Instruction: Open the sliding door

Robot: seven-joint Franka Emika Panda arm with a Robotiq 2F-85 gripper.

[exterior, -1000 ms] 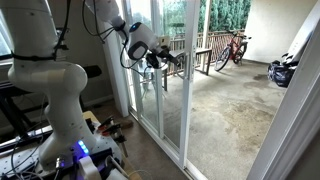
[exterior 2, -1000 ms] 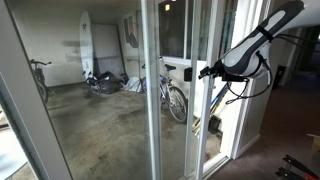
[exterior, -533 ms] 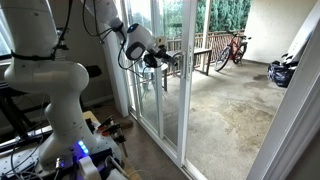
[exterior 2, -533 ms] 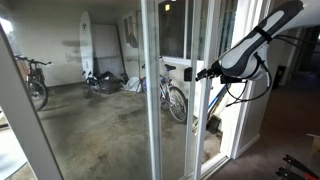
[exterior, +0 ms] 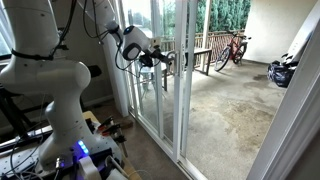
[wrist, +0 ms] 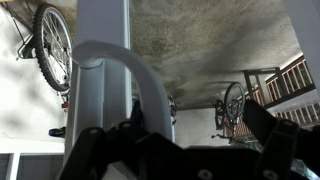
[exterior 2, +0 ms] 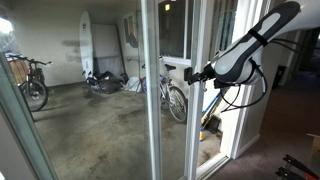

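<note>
The sliding door [exterior: 181, 100] is a tall glass panel in a white frame, also seen in an exterior view [exterior 2: 197, 135]. Its white loop handle [wrist: 118, 70] fills the left of the wrist view, fixed to the white upright [wrist: 100, 20]. My gripper [exterior: 165, 58] is at the handle at about mid-height, as an exterior view also shows [exterior 2: 192, 73]. In the wrist view the jaws [wrist: 195, 130] stand wide apart, with the handle loop passing down just inside the left finger. They are not closed on it.
Beyond the glass lies a concrete patio with a bicycle [exterior: 235, 47], a wooden railing [exterior: 200, 55] and bags [exterior: 282, 72]. An exterior view shows a surfboard [exterior 2: 86, 45] and bicycles [exterior 2: 172, 95]. The robot base and cables [exterior: 85, 140] stand indoors by the fixed panels.
My gripper and the door's handled upright have shifted sideways together, toward the robot base in an exterior view. The reflections in the glass stayed in place.
</note>
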